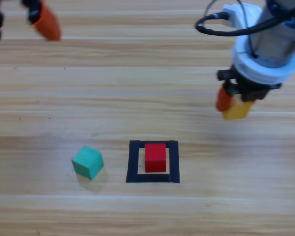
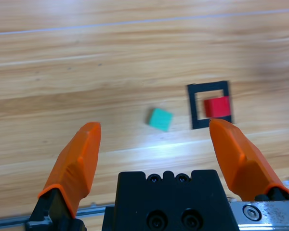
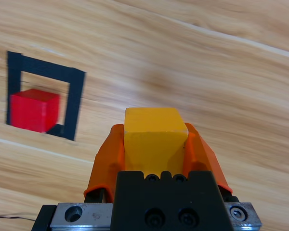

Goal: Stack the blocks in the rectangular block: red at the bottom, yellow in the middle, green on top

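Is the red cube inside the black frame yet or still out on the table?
Inside. The red cube sits within the black frame, with wood showing around it; the right wrist view agrees.

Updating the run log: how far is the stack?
Done: red sits inside the frame. In hand: the right tool is shut on yellow, up and to the right of the frame, not yet over red. Left: place yellow on red, then pick green, which lies on the table left of the frame, and top the stack. The left tool waits open at the top-left corner.
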Robot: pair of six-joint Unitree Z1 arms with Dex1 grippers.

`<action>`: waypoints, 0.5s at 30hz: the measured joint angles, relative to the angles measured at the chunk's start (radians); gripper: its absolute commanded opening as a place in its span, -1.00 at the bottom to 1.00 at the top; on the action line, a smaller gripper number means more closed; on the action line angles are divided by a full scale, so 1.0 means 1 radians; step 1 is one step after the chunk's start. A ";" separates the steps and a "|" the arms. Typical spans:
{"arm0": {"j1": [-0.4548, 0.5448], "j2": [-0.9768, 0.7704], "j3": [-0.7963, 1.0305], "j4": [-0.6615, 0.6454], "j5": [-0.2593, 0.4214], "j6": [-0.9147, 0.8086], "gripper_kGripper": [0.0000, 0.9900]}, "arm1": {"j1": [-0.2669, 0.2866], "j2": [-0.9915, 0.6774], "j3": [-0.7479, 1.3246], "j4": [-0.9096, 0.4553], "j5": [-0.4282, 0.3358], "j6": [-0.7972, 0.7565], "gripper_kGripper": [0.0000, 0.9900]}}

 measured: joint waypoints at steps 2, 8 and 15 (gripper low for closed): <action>0.016 -0.045 0.114 -0.069 0.007 0.062 0.94 | 0.032 0.041 -0.067 0.035 0.000 0.042 -1.00; 0.045 -0.131 0.176 -0.112 0.007 0.240 0.92 | 0.109 0.176 -0.270 0.167 0.000 0.138 -1.00; 0.060 -0.256 0.317 -0.265 0.030 0.284 0.98 | 0.176 0.287 -0.419 0.251 0.000 0.263 -1.00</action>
